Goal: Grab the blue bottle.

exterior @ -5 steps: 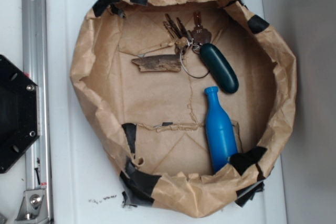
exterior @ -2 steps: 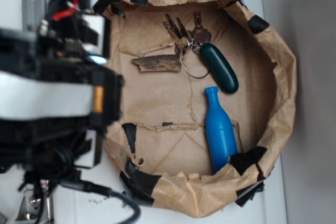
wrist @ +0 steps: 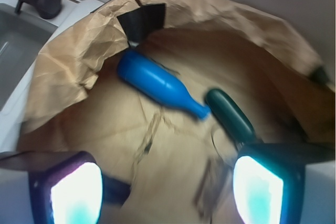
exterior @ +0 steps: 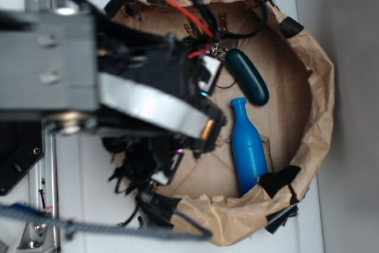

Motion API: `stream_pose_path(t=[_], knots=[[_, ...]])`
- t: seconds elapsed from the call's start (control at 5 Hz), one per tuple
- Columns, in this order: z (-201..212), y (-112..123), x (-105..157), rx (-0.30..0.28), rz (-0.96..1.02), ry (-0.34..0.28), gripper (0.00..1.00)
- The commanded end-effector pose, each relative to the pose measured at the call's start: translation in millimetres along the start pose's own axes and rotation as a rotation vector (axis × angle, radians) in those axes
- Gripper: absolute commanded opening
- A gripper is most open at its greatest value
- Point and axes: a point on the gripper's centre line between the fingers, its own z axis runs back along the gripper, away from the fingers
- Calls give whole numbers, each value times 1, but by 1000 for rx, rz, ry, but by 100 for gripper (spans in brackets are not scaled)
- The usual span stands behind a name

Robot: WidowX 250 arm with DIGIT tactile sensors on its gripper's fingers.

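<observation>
Paper nest point(exterior: 314, 87) on white table point(exterior: 83, 205) holds blue bottle point(exterior: 247, 149); claw point(wrist: 168, 182) wide, empty.

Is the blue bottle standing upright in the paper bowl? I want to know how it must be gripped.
No, the blue bottle lies on its side on the paper bowl floor.

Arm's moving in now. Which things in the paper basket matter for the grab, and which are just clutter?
Belongs to the job:
- blue bottle, lying on its side
- gripper, fingers apart, nothing between them

Just lying about:
- dark teal key fob, keys mostly hidden
- paper basket
</observation>
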Motion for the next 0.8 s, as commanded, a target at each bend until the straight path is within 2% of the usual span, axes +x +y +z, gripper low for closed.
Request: stream_pose_path(t=[0.0, 0.2, 0.4, 0.6], knots=[[-36, 19, 36, -48, -142, -73, 100], [-73, 0, 49, -106, -248, -63, 100], [-106, -16, 59, -117, -353, -29, 100], [-124, -36, 55, -194, -433, -9, 100]])
